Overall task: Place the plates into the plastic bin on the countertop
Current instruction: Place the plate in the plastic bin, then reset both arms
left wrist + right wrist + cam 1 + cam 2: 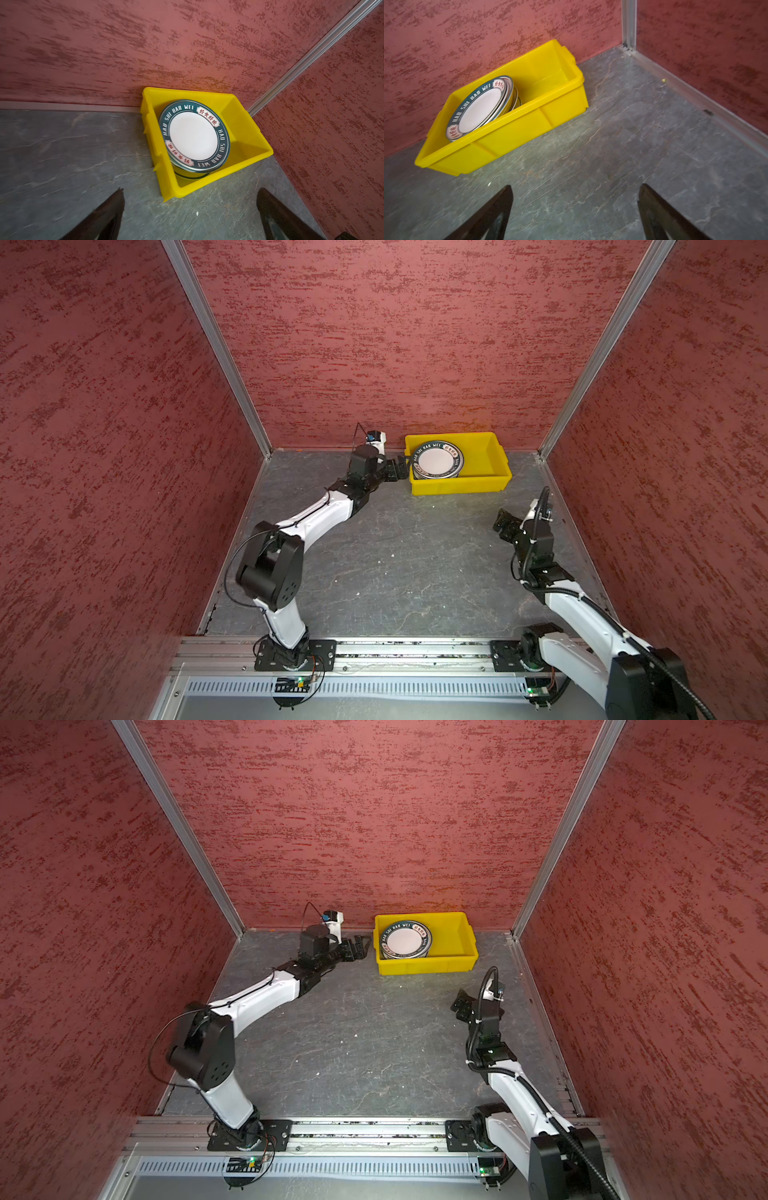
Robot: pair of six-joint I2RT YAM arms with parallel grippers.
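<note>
Count first: 1 bin (457, 486), yellow, sitting on the counter (395, 572) against the back one of 3 red walls (395, 344). I've got 2 claws.

Plates (508, 94): one leaning stack, all inside the bin. Only the top plate (193, 133) shows its face: white centre, teal rim w/ white lettering and red characters. Under it I make out approx 3 more rim edges in the right wrist view. Can't give an exact no.; the bin's near wall and the top plate cover the rest, so their colours are unreadable too.

L claw (398, 467): released, jaws spread wide, nothing between them. The bin is straight ahead of it, short end wall nearest the tips. The stack fills that near end and tilts up toward the claw. In both top views the tips look just beside the rim. The left wrist view shows counter between them.

R claw (504, 524): also released, jaws wide, empty. The bin lies ahead and off to its left, well apart, long side toward it.

In both wrist views the fingers are cut off by the frame edge and blurred. R arm's elbow runs out of frame in both top views.
</note>
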